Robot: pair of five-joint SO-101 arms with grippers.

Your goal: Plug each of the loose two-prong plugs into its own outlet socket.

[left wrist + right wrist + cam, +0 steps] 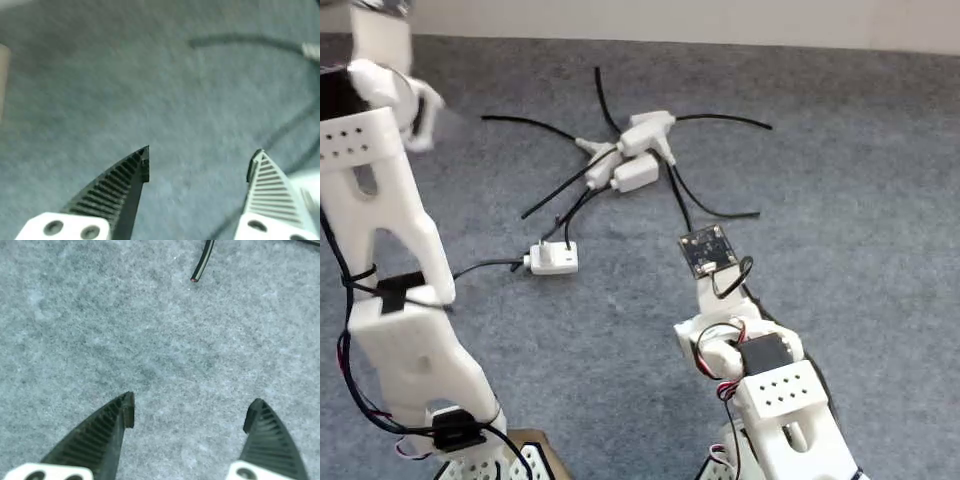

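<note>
A grey, felt-like mat [840,180] covers the ground from edge to edge, evenly lit, with only soft shadows. A pale strip of wall [720,20] runs along its far side. A brown cardboard corner [548,458] shows at the near edge.

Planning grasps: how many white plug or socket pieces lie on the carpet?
4. Three bunch on the carpet: the far piece, the left piece and the near piece. The lone piece lies apart, lower left of them. The tangle may hide others.
</note>
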